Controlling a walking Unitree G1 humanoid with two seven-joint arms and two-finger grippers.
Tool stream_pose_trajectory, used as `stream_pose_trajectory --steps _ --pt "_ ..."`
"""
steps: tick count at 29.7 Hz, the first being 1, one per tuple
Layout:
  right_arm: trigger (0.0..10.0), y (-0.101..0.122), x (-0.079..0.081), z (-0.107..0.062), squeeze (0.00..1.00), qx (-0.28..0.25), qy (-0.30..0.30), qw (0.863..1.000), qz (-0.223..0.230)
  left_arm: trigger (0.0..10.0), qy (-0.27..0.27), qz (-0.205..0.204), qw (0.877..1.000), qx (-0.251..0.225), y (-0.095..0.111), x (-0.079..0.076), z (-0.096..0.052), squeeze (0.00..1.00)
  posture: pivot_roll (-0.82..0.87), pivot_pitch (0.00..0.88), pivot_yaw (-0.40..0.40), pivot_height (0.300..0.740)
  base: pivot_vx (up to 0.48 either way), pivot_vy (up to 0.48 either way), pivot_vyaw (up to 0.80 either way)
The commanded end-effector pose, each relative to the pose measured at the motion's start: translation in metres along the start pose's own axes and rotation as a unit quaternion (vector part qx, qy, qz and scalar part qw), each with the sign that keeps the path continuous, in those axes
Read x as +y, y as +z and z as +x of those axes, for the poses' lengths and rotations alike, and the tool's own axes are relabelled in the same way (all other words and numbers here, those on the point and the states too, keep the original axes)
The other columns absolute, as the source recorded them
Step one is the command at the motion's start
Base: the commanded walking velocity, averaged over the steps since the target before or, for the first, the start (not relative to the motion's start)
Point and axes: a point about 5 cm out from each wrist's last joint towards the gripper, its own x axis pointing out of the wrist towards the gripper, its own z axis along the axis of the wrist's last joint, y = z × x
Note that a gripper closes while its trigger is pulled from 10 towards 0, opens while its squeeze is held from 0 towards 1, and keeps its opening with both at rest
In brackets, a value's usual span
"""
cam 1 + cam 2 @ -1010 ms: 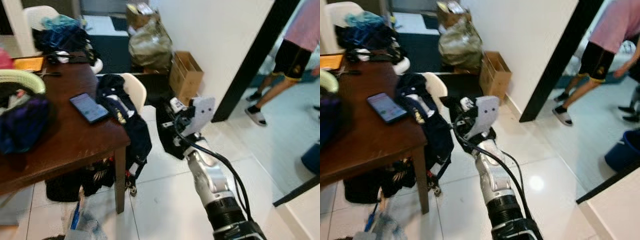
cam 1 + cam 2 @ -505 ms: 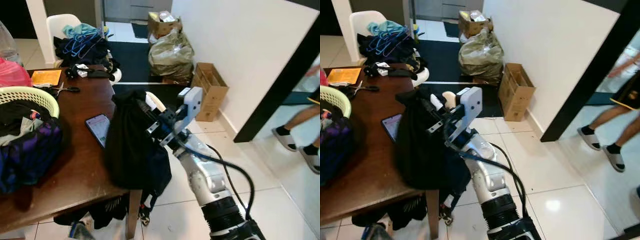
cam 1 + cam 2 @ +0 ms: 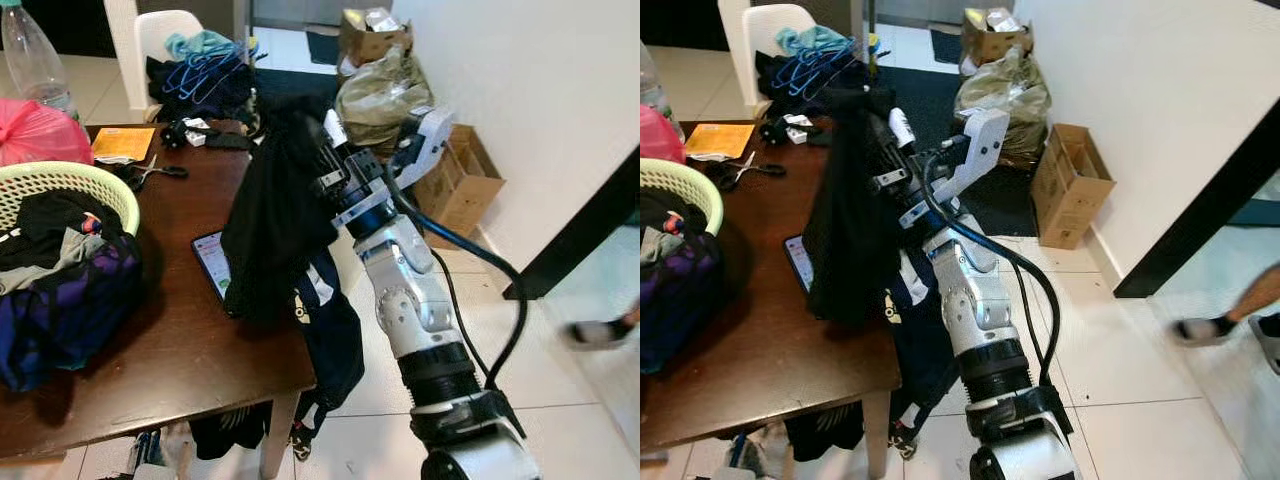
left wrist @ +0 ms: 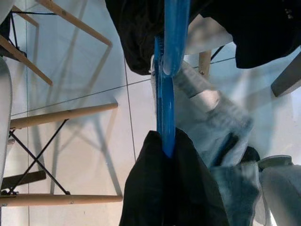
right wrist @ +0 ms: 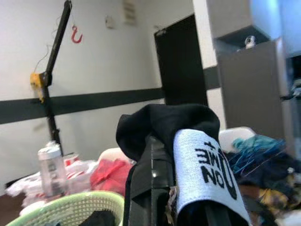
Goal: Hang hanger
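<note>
1. Above the counter's near right corner, my right tool (image 3: 322,150) is pinched on a black garment (image 3: 275,225), which drapes down over the fingers; the right wrist view shows its white woven label (image 5: 207,174) folded over them.
2. Compared with half a second ago, the arm sits higher and the garment hangs longer and narrower; the whole scene has shifted too, so my head camera moved.
3. Blue hanger (image 4: 167,75): the left wrist view looks straight along it, with dark cloth around its far end. I cannot tell how the left tool's fingers stand.
4. More blue hangers (image 3: 820,65) lie heaped on clothes on the white chair (image 3: 775,20) beyond the counter.
5. On the brown counter (image 3: 190,345), the phone (image 3: 212,265) lies just beside the hanging cloth, and the laundry basket (image 3: 60,180) fills the left side.
6. To the right, open tiled floor (image 3: 1120,340) runs to the wall; a cardboard box (image 3: 1070,185) stands against it, and a person's foot (image 3: 1205,325) is at the doorway.
</note>
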Motion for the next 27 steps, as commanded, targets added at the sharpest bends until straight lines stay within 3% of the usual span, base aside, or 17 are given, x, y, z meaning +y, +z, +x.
stream_pose_trajectory --steps 1,7,11,16,17,18,19,20,21,23,25,27 --pt "10.0 -0.003 0.015 0.011 0.00 -0.020 0.008 1.000 0.019 10.0 -0.008 -0.002 1.000 -0.006 0.001 -0.005 -0.003 0.00 0.13 0.092 -0.052 0.740 0.000 0.000 0.00" --pt "10.0 -0.016 0.018 0.020 0.00 0.005 -0.017 1.000 -0.007 10.0 -0.002 -0.006 1.000 -0.002 -0.002 -0.005 -0.007 0.00 0.15 0.101 -0.063 0.740 0.000 0.000 0.00" --pt "10.0 -0.034 0.033 0.028 0.00 0.023 -0.012 1.000 -0.004 10.0 0.003 -0.008 1.000 0.001 -0.005 -0.005 -0.011 0.00 0.17 0.111 -0.070 0.740 0.000 0.000 0.00" --pt "10.0 -0.036 0.042 0.038 0.00 0.013 -0.009 1.000 -0.003 10.0 0.004 -0.008 1.000 0.001 -0.006 -0.005 -0.012 0.00 0.17 0.114 -0.073 0.740 0.000 0.000 0.00" --pt "10.0 -0.045 0.051 0.039 0.33 0.035 0.017 0.999 0.010 10.0 0.004 -0.008 1.000 0.002 -0.006 -0.005 -0.012 0.00 0.18 0.114 -0.078 0.740 0.000 0.000 0.00" --pt "10.0 -0.057 0.064 0.036 0.88 0.066 0.062 0.996 0.022 10.0 0.005 -0.009 1.000 0.002 -0.006 -0.005 -0.013 0.00 0.18 0.114 -0.078 0.740 0.000 0.000 0.00" --pt "10.0 -0.057 0.064 0.036 0.88 0.066 0.062 0.996 0.022 10.0 0.005 -0.009 1.000 0.002 -0.006 -0.005 -0.013 0.00 0.18 0.114 -0.078 0.740 0.000 0.000 0.00" --pt "10.0 -0.074 0.079 0.029 1.00 0.118 0.122 0.985 0.008 10.0 0.005 -0.009 1.000 0.002 -0.006 -0.006 -0.013 0.00 0.18 0.112 -0.080 0.740 0.000 0.000 0.00" --pt "10.0 -0.086 0.088 0.022 1.00 0.153 0.161 0.975 -0.003 10.0 0.005 -0.009 1.000 0.002 -0.006 -0.006 -0.013 0.00 0.18 0.112 -0.080 0.740 0.000 0.000 0.00" --pt "10.0 -0.086 0.088 0.022 1.00 0.153 0.161 0.975 -0.003 10.0 0.005 -0.009 1.000 0.002 -0.006 -0.006 -0.013 0.00 0.18 0.112 -0.080 0.740 0.000 0.000 0.00" --pt "10.0 -0.107 0.091 0.003 1.00 0.214 0.181 0.959 -0.043 10.0 0.008 -0.011 1.000 0.004 -0.007 -0.006 -0.014 0.00 0.19 0.113 -0.085 0.740 0.000 0.000 0.00" --pt "10.0 -0.111 0.089 -0.001 1.00 0.227 0.170 0.957 -0.054 10.0 0.009 -0.012 1.000 0.004 -0.007 -0.005 -0.014 0.00 0.19 0.113 -0.085 0.740 0.000 0.000 0.00"
